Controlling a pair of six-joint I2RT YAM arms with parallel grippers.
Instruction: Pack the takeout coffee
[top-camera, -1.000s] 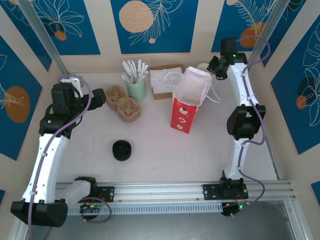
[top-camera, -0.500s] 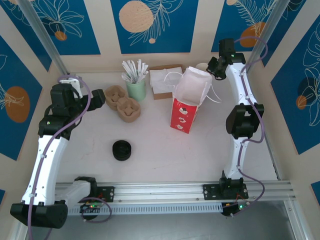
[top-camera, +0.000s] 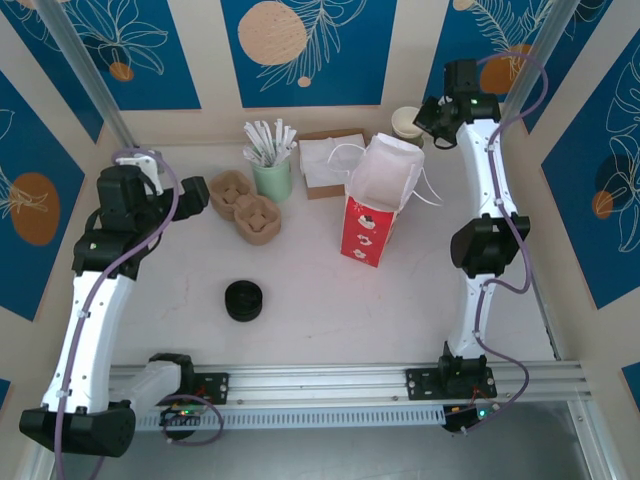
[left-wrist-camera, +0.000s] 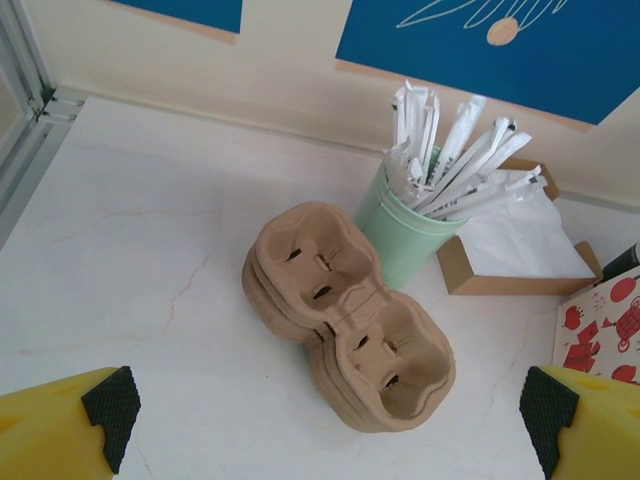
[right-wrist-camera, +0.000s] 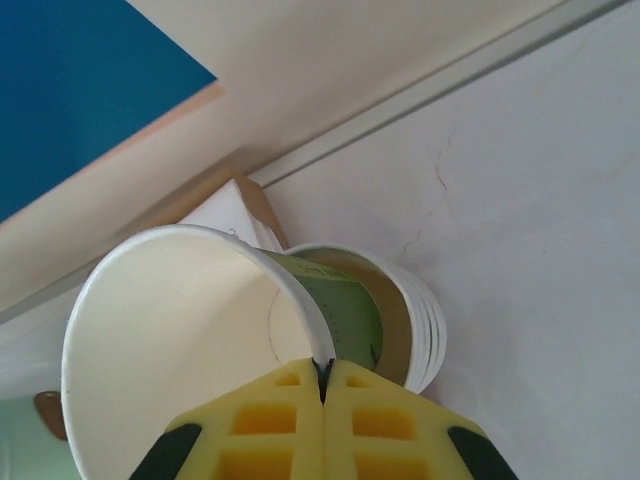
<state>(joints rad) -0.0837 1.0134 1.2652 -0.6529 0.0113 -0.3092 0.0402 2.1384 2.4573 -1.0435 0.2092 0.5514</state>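
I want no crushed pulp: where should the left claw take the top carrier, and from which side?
Probably at the narrow waist of the carrier, between its two lobes, coming straight down from above. It lies flat and diagonal, so the open left claw would need turning across that waist.

The pale table (top-camera: 330, 300) holds bag (top-camera: 366, 236), carriers (top-camera: 247, 207), straw cup (top-camera: 272, 181), napkin box (top-camera: 322, 166), seemingly black lids (top-camera: 243, 300).
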